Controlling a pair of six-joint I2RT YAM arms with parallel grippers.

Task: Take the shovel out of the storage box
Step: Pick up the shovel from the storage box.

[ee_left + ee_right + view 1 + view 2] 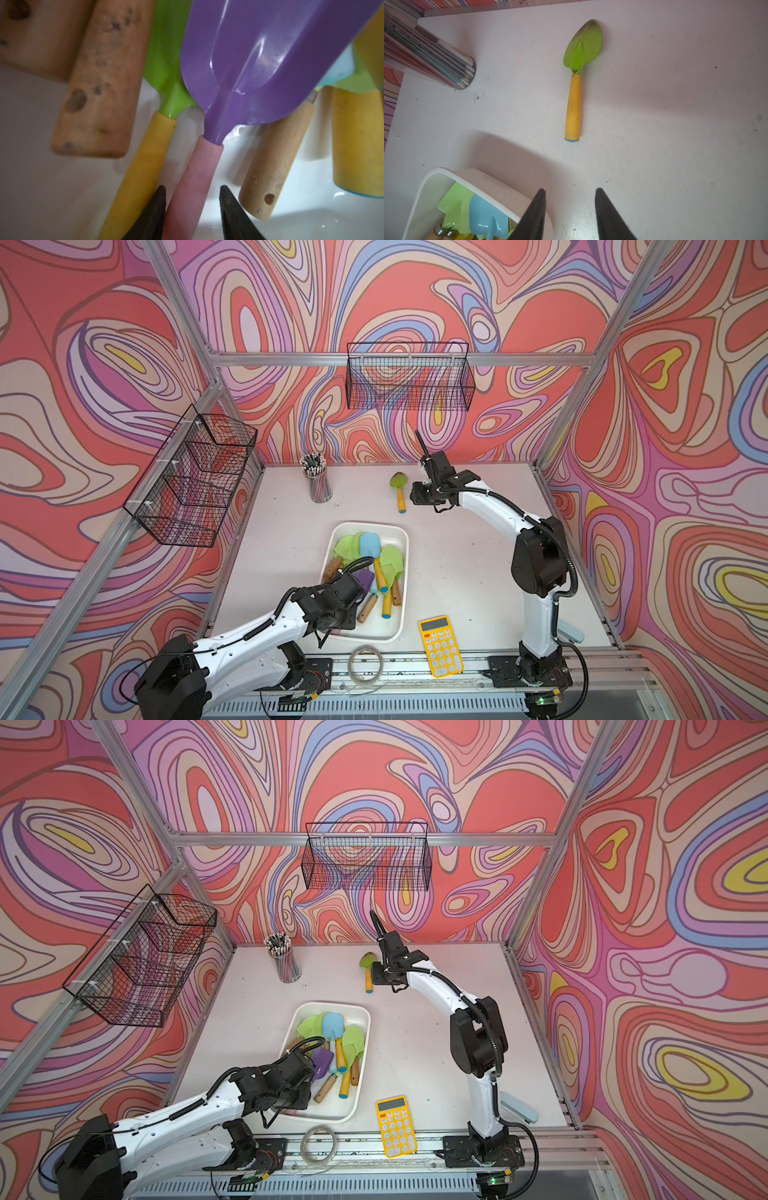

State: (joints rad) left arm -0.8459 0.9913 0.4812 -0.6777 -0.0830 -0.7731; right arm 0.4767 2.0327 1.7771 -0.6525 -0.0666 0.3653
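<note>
Purple shovel (249, 62) lies in the white storage box (370, 524), left gripper (192, 189) fingers (153, 214) flanking its pink handle (197, 170), grip unclear. Right gripper (570, 207) fingers hang spread over the worktop (675, 124).

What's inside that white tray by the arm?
Small shovels piled together: blue, purple and green blades, wooden and yellow handles. The left arm covers the tray's near corner.

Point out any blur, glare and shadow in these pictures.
Left wrist view: the spotted wooden handle is blurred, and glare streaks the purple shovel. Right wrist view: the green shovel is sharp; soft broad shadows lie on the table.
</note>
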